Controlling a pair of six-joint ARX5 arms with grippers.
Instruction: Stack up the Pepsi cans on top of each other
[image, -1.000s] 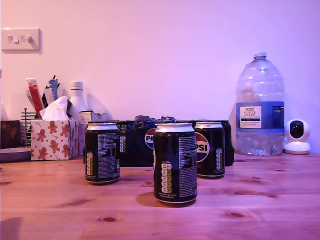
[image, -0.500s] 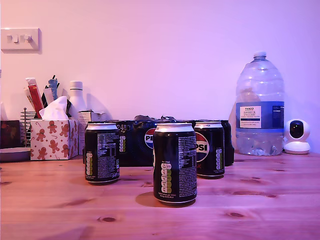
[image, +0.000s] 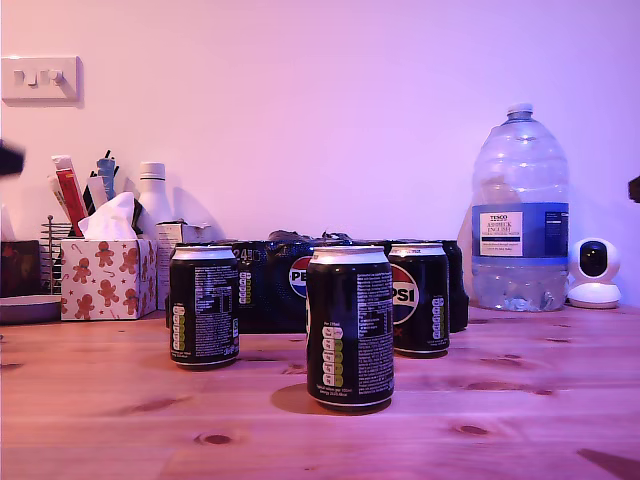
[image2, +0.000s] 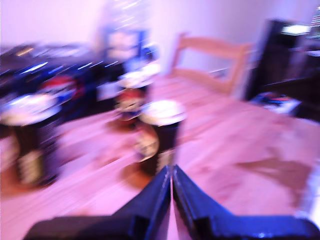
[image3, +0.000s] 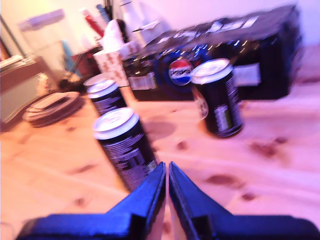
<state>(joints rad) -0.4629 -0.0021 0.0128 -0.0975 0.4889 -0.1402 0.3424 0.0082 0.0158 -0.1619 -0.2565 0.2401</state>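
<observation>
Three black Pepsi cans stand apart and upright on the wooden table (image: 520, 400). In the exterior view one can (image: 204, 305) is at the left, one (image: 350, 325) in front at the middle, and one (image: 420, 297) behind it to the right. My first gripper (image2: 171, 170) is shut and empty. It points at the middle can (image2: 161, 135) from a short way off. My second gripper (image3: 166, 166) is also shut and empty, just short of the same can (image3: 125, 145). Both wrist views are blurred. Dark arm parts (image: 5, 158) (image: 634, 188) show at both edges of the exterior view.
A shrink-wrapped Pepsi pack (image: 275, 285) lies right behind the cans. A large water bottle (image: 520, 215) and a small white camera (image: 594, 272) stand at the exterior view's right. A tissue box (image: 108, 275) and a utensil holder (image: 75, 200) are at its left.
Dark arm parts have come into the exterior view at both its left and right edges, and a shadow now falls on the table's front right. The cans have not moved.
</observation>
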